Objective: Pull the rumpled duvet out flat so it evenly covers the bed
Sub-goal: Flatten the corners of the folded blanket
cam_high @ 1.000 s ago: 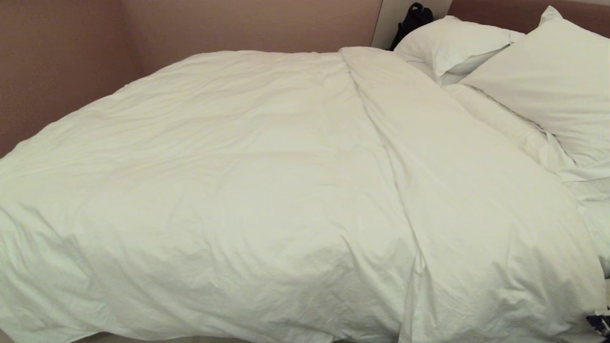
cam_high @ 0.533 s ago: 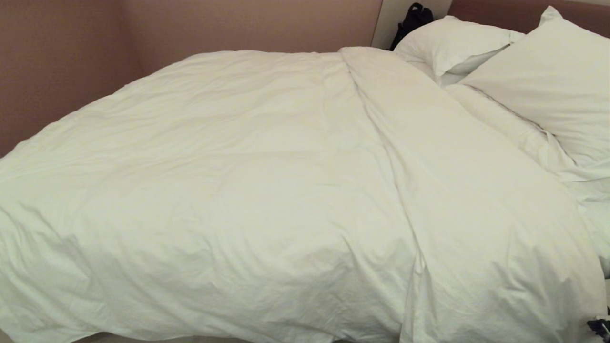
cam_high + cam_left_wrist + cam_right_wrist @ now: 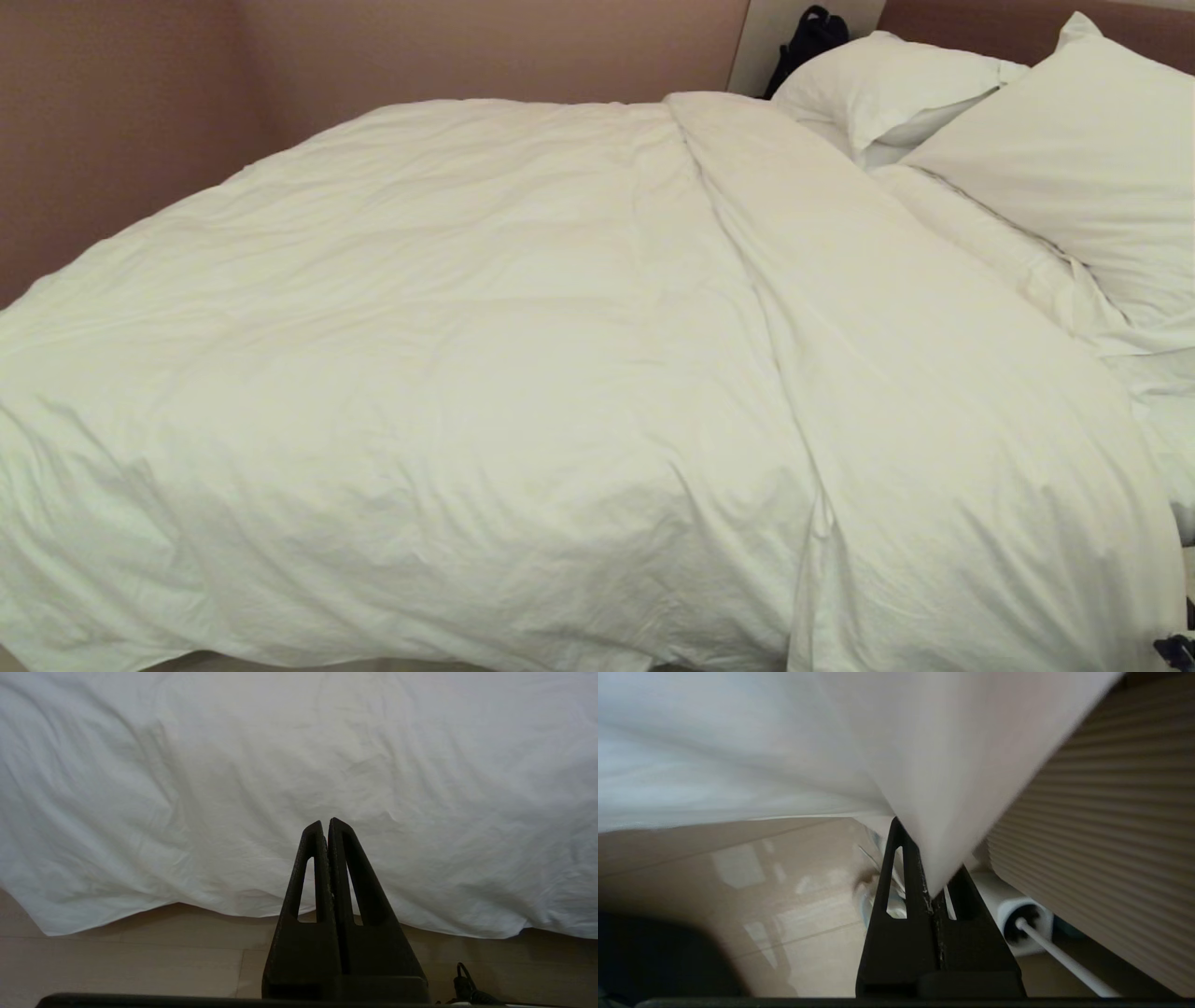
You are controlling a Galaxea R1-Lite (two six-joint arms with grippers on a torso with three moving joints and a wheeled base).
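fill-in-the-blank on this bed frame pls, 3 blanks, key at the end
1. The right gripper is shut on a corner of the ____.
2. The left gripper is shut and holds ____, in front of the duvet's hanging edge.
3. Two white ____ lie at the headboard end of the bed.

Missing words: duvet; nothing; pillows
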